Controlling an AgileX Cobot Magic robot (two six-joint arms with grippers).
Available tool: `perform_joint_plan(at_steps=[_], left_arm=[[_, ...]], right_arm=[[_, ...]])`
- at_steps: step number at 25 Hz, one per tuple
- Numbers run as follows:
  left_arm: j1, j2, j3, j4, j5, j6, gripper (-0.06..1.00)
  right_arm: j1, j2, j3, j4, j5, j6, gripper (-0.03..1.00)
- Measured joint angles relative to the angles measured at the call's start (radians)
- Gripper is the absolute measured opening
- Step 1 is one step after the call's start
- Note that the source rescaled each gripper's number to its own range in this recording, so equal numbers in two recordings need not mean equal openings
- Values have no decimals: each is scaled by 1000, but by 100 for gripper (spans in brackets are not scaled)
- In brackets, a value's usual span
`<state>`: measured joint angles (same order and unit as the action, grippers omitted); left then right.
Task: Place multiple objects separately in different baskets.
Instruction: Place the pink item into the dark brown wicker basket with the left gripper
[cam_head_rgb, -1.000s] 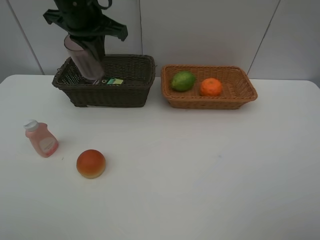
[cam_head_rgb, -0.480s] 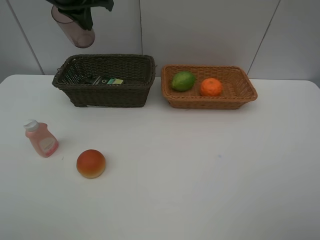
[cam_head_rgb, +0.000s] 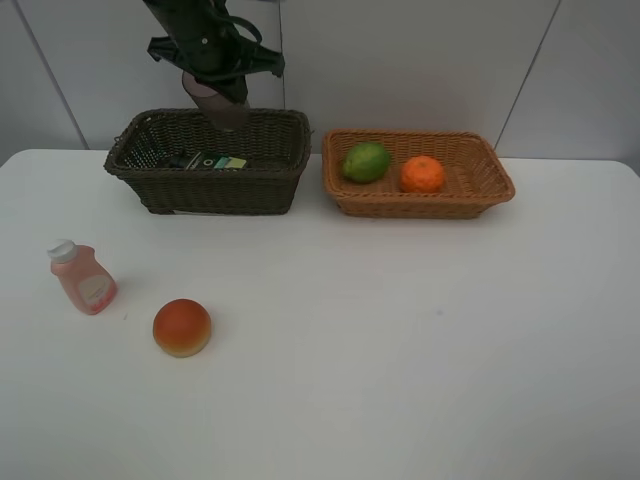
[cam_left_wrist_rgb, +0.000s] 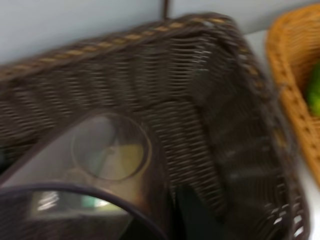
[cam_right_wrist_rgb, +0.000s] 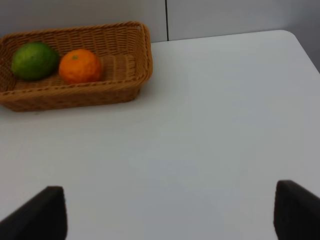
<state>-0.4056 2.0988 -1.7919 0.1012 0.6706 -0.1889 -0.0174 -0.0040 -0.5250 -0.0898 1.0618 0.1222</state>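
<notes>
My left gripper is shut on the translucent purple cup, which hangs tilted just above the back of the dark brown basket. The left wrist view looks through the cup into that basket. The dark pump bottle lies inside it. The green lime and orange tangerine sit in the light tan basket. On the table's left stand the pink bottle and the red-orange fruit. My right gripper is open over bare table, well away from the tan basket.
A white panelled wall rises right behind both baskets. The table's right edge shows in the right wrist view.
The left gripper held the cup in the air in front of the dark basket's left part, swung it up high, then brought it down further right over the basket's back. Nothing else moved.
</notes>
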Motion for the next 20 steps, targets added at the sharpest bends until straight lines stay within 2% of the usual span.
perform_joint_plan(at_steps=[5, 10, 20], left_arm=[[-31, 67, 0, -46, -104, 33, 0], [-40, 106, 0, -76, -156, 43, 0], [-40, 165, 4, -78, -163, 43, 0]], right_arm=[[0, 0, 0, 0, 0, 0, 67], [0, 0, 0, 0, 0, 0, 67], [0, 0, 0, 0, 0, 0, 67]])
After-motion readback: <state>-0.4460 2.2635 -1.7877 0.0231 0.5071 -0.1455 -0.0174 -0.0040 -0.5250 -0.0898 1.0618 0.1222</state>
